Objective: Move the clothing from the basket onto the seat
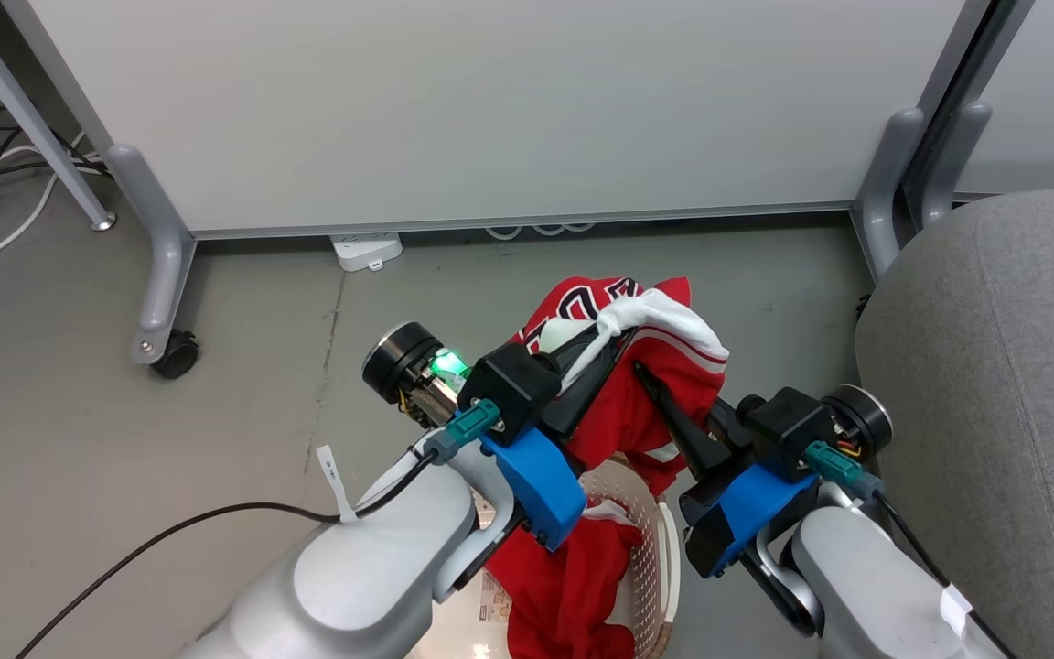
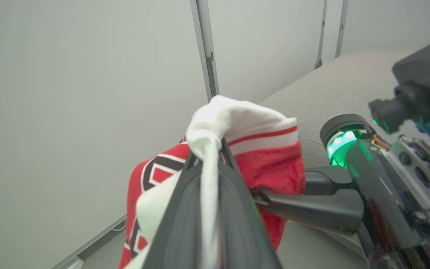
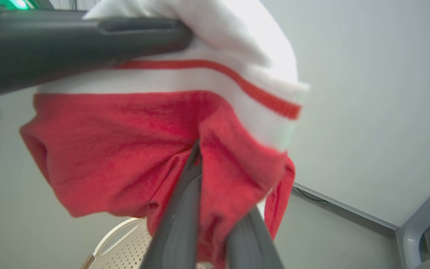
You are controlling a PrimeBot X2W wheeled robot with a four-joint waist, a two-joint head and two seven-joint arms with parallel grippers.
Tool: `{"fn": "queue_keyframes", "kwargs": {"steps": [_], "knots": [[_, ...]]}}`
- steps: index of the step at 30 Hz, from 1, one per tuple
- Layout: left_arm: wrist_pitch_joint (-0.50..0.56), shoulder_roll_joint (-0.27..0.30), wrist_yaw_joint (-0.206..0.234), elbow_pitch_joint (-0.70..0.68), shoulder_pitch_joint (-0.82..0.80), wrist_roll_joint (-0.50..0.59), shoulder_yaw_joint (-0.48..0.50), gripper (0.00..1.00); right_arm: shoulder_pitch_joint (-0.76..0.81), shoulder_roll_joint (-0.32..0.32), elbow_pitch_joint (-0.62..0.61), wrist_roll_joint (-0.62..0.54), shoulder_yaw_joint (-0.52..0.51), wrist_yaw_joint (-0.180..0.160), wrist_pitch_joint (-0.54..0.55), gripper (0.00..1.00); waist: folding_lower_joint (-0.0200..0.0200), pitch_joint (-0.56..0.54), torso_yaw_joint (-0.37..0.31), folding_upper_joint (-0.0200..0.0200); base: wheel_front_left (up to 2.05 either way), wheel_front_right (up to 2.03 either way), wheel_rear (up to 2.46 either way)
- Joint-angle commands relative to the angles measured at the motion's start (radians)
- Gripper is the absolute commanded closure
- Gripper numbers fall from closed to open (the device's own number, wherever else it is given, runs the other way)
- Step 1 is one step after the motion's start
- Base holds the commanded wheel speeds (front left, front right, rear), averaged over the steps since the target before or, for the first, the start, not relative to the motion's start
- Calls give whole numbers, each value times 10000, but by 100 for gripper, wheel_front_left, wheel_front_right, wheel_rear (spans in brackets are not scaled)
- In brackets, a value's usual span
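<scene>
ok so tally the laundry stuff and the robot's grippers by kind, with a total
cream perforated plastic basket: 1
soft red garments: 2 (red lettered jersey held up, plain red garment in the basket)
large grey fabric seat: 1
dark two-fingered grippers: 2 (left gripper, right gripper, jaws shut on the jersey)
total: 6
</scene>
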Motion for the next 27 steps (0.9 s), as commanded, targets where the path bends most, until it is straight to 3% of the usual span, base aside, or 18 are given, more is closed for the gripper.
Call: {"fn": "queue_keyframes", "kwargs": {"steps": [1,13,14,15,27], "knots": [[-87,-5,-29,46,-111,0,-5,100,-191,-43,13,120,48,-7,-10,100,-1,5,-3,0,0,0,0],[-150,-14,-13,214,-154,-94,-41,100,-175,-62,-35,202,88,-7,-10,100,-1,-15,-46,0,0,0,0],[-163,-22,23,217,-163,-103,-25,38,-174,-67,-43,209,79,-7,-10,100,-1,-14,-48,0,0,0,0],[-173,-26,38,214,-173,-91,-16,0,-174,-69,-52,214,73,-7,-10,100,-1,-14,-53,0,0,0,0],[-266,15,135,188,-223,-86,-30,0,-215,-122,-144,212,-131,-7,-10,100,-1,107,-90,0,0,0,0]]}}
